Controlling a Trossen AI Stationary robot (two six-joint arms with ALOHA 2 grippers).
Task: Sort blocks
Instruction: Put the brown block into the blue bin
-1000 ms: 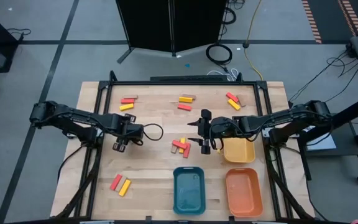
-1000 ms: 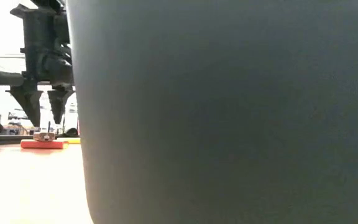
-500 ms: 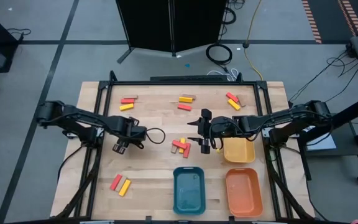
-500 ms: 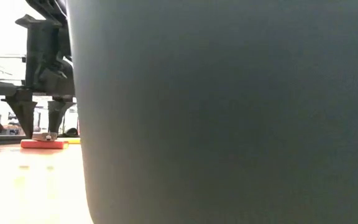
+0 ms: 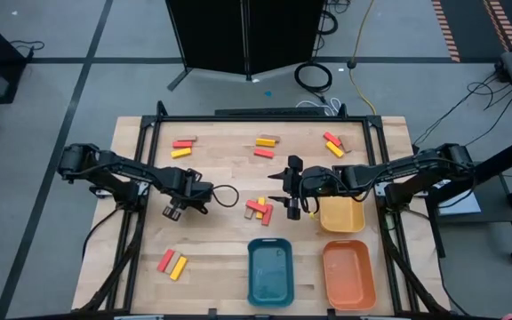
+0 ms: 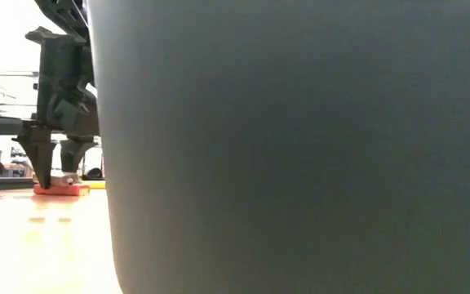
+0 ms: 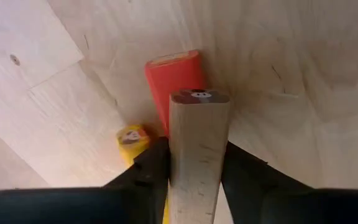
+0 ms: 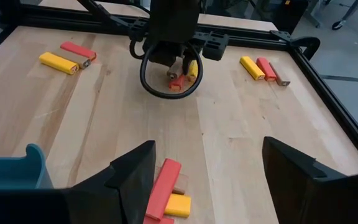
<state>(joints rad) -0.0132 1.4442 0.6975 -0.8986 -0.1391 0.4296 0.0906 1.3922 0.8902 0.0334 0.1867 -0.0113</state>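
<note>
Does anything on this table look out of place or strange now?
Nothing is spilled or damaged. One oddity: what seems the blue tray fills almost the whole low view, hiding most of the table. The left pincer grips a tan block at the table's left; the right pincer waits open mid-table.

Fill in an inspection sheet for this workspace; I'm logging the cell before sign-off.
Surface: wooden table, flat boards inside a black frame.
Job's things: red, yellow and tan blocks in small groups: far left, far middle, far right, centre, near left.
Trays: blue tray, orange tray, yellow tray.
Clutter: nothing seen.
Grippers: left gripper closed around a tan block; right gripper open above the centre group.
Cables: black loop at the left wrist; coil on the floor.
Surroundings: dark cabinet beyond the table.
</note>
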